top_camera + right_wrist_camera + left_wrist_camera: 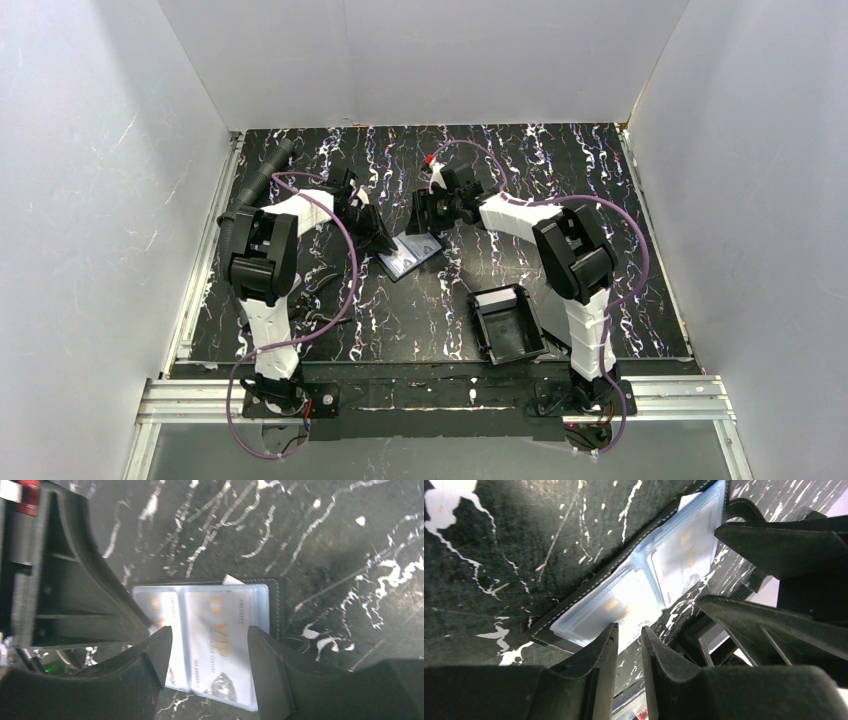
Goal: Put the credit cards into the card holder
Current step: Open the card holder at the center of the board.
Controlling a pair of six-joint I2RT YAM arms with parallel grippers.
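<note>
Two cards, one holder, one tray

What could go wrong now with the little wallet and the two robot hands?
The left gripper and right gripper crowd over the open card holder, so they might bump each other. A white corner pokes out past the holder's edge; that card may slip out. The holder lies loose on the table, so a nudge could slide it.

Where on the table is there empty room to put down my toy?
Bare table on the far right, between the right arm and the wall, and near the front, between the left arm and the tray. The middle is crowded: the left gripper and right gripper both hang at the open card holder.
</note>
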